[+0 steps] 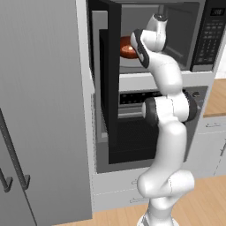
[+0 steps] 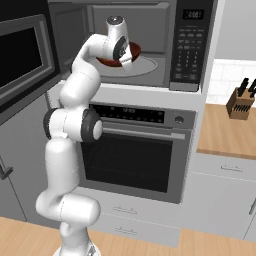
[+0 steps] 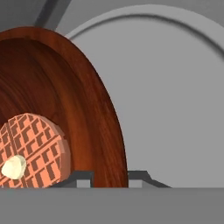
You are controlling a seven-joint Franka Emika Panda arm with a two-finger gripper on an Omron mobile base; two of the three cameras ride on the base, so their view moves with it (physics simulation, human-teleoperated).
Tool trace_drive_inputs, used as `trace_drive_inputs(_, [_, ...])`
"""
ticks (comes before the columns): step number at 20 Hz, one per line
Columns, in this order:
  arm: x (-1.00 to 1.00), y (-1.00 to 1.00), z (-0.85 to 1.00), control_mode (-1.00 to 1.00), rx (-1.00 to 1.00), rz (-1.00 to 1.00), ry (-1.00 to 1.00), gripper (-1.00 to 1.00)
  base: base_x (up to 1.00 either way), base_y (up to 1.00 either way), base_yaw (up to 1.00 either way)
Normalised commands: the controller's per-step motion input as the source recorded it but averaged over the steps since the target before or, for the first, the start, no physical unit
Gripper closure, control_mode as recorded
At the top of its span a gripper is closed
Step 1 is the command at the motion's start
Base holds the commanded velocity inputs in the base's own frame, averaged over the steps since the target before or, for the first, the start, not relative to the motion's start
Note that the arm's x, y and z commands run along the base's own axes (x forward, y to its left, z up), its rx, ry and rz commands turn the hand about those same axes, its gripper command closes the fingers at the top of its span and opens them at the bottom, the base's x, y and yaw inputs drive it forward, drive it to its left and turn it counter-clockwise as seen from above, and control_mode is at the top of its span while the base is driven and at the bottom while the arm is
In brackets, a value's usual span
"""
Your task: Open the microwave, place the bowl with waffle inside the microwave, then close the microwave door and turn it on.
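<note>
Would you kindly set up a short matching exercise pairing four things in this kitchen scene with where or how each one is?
Things:
1. bowl with waffle
2. microwave door
3. knife block
4. pincer

Descriptions:
A. standing on the wooden counter to the right
B. swung open to the left
C. inside the microwave cavity, over the turntable
D. fingers either side of the bowl's rim

Pairs: 1-C, 2-B, 3-A, 4-D
</note>
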Motion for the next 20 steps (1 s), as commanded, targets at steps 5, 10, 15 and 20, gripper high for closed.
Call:
trace_drive_inputs(5, [0.08, 0.00, -0.36, -1.00, -0.04, 0.00, 0.16, 1.00, 0.00, 0.00, 0.00])
trace_drive_inputs(10, [0.02, 0.00, -0.17, -1.00, -0.02, 0.00, 0.04, 1.00, 0.00, 0.00, 0.00])
trace_drive_inputs(15, [0.00, 0.00, 0.00, -1.00, 0.00, 0.00, 0.00, -1.00, 0.00, 0.00, 0.00])
trace_drive_inputs(20, [0.00, 0.00, 0.00, -1.00, 0.00, 0.00, -0.02, -1.00, 0.00, 0.00, 0.00])
